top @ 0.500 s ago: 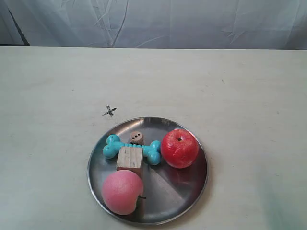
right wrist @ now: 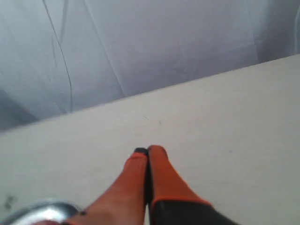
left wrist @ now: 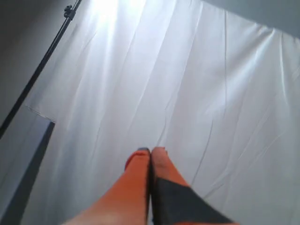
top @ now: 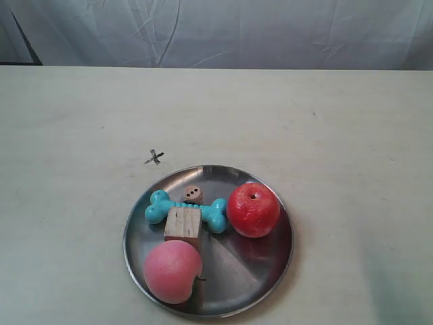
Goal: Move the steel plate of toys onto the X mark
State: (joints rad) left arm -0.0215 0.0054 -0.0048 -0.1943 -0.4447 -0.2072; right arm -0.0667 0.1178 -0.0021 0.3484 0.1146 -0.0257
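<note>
The steel plate (top: 260, 261) lies on the table near the front of the exterior view. It carries a red apple (top: 253, 209), a pink peach (top: 172, 271), a turquoise bone (top: 186, 209), a wooden cube (top: 183, 223) and a small die (top: 193, 193). The X mark (top: 155, 158) sits on the table just beyond the plate's far left rim. My right gripper (right wrist: 148, 150) is shut and empty above the bare table, with the plate's rim (right wrist: 40, 208) at the edge of its view. My left gripper (left wrist: 151, 150) is shut, pointing at the white curtain. Neither arm shows in the exterior view.
A white curtain (top: 223, 30) hangs behind the table's far edge. A dark pole (left wrist: 37, 72) runs along the curtain in the left wrist view. Pale tabletop (top: 352, 135) surrounds the plate on all sides.
</note>
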